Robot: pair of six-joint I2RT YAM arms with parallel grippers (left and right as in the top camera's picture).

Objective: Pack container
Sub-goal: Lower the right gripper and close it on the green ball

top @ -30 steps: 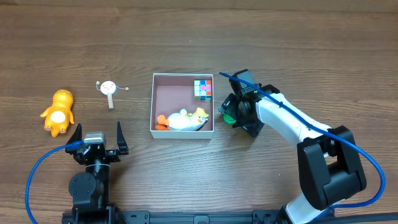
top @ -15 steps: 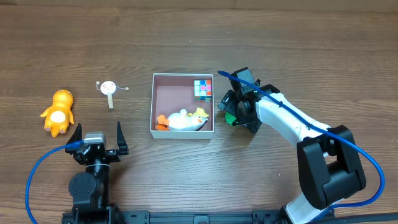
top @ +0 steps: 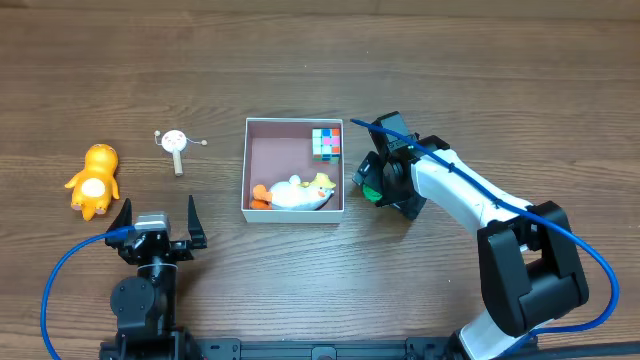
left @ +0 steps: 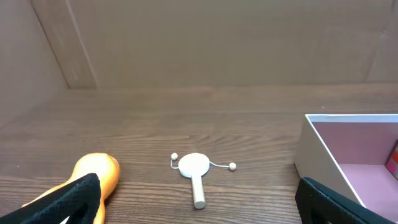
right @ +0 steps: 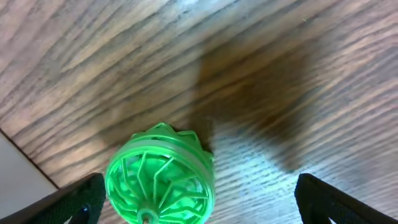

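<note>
Brown wood-grain worktop (top: 320,60), orange figure toy (top: 94,180) lying at nine o'clock, small white pellet drum on a stick (top: 176,143) at its two o'clock, green ribbed wheel (right: 160,177) just three o'clock of centre

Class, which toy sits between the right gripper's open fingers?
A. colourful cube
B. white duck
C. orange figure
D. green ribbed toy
D: the right wrist view shows the green ribbed toy lying between the spread fingers of the right gripper.
</note>
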